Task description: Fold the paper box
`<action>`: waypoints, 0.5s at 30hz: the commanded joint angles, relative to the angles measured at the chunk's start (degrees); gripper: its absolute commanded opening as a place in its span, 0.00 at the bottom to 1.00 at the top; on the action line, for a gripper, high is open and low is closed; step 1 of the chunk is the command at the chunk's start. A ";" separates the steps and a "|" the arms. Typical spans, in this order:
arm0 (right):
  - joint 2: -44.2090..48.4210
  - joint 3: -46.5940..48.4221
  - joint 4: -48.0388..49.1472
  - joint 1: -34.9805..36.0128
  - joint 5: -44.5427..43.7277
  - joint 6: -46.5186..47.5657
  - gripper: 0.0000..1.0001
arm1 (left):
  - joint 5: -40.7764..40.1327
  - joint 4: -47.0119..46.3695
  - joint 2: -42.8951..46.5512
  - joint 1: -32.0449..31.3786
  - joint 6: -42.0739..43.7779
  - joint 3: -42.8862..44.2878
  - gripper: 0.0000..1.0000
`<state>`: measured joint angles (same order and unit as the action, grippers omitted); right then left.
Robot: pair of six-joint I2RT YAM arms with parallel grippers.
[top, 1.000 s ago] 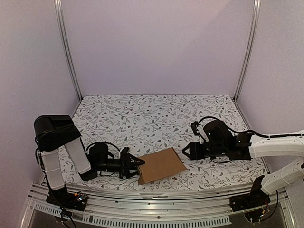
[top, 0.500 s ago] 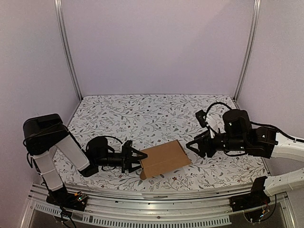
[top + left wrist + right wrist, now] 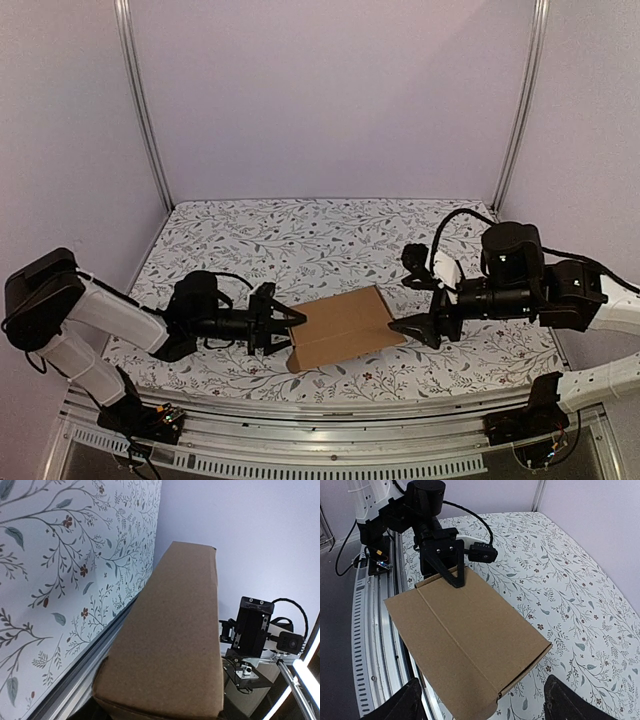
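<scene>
Matte brown paper box, folded up into a thick box shape, is held in the air above the floral table's front part. Left gripper clamps its left edge; right gripper stands spread wide at its right edge.
</scene>
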<state>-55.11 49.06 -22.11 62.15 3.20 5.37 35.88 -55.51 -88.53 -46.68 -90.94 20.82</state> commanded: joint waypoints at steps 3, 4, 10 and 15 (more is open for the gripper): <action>-0.43 3.93 -5.67 2.55 1.47 14.60 0.96 | 5.14 15.86 10.37 3.66 5.54 0.96 0.49; -0.16 3.75 -5.79 3.41 1.15 16.46 0.99 | 6.08 17.40 12.11 4.54 6.30 0.76 0.49; 2.53 1.65 -4.67 6.75 -2.74 29.22 0.99 | 14.27 30.90 21.61 9.04 15.70 2.63 0.50; 3.02 -1.26 1.09 13.12 -14.72 36.58 0.99 | 19.37 45.89 26.32 10.53 26.08 6.56 0.50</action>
<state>-52.62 50.02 -24.80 70.65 -1.56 32.60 48.90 -24.58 -65.12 -37.74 -75.48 24.23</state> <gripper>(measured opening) 0.988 0.502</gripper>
